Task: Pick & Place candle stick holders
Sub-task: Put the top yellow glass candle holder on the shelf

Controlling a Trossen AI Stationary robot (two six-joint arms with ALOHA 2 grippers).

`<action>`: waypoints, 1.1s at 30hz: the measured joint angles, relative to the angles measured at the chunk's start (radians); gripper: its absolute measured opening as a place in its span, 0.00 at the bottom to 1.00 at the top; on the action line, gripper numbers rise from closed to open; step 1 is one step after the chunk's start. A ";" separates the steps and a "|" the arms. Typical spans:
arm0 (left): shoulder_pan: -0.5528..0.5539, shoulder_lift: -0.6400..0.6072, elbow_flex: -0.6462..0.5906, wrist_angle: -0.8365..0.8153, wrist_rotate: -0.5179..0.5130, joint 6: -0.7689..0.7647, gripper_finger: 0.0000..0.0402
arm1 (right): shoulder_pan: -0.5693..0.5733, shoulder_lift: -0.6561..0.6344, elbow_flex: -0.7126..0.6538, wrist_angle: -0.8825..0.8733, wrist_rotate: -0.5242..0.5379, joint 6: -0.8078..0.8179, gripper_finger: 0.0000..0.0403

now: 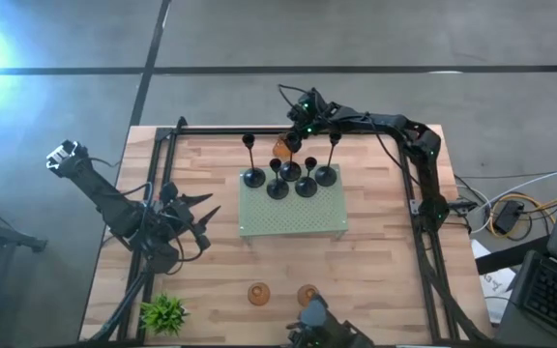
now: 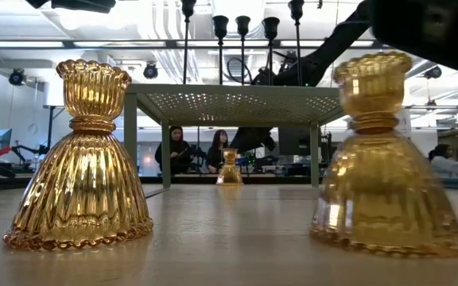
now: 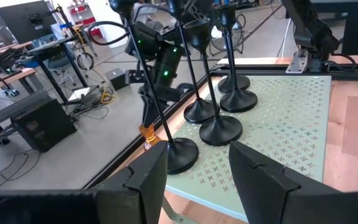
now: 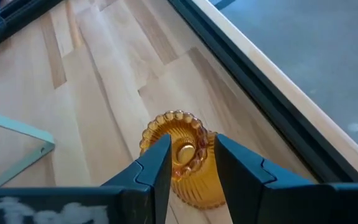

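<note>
The right hand (image 4: 188, 162) hangs over the far edge of the bench (image 1: 375, 251), at about 12 o'clock from the green perforated stand (image 1: 293, 217). Its two fingers are at the cup rim of an amber holder (image 4: 182, 155) that sits upright on the wood, just behind the stand. The fingers look close to the glass, but whether they already pinch it I cannot tell.

To do this step well, I would centre the neck between the fingers, close on the narrow waist rather than the flared rim, and lift straight up, keeping clear of the thin stems nearby.

Five black holders (image 1: 277, 184) stand clustered on the stand. Two more amber holders (image 1: 258, 292) (image 1: 307, 293) wait near the bench's 6 o'clock edge.

The right arm reaches in from 3 o'clock, elbow bent, wrist pitched downward. The left hand (image 1: 201, 215), fingers parted and empty, waits at 9 o'clock, pointing toward the stand.
</note>
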 joint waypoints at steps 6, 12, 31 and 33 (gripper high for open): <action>0.000 0.000 0.000 0.000 0.000 0.000 0.44 | -0.004 0.004 0.036 -0.065 0.003 -0.026 0.19; 0.000 0.000 0.000 0.000 0.000 0.000 0.44 | -0.003 0.002 0.038 -0.118 -0.004 -0.075 0.04; -0.001 0.000 0.000 0.000 0.000 0.000 0.44 | -0.017 -0.092 0.034 -0.429 0.063 -0.217 0.02; -0.001 0.000 0.000 0.000 0.000 0.000 0.44 | -0.028 -0.100 0.033 -0.457 0.067 -0.230 0.02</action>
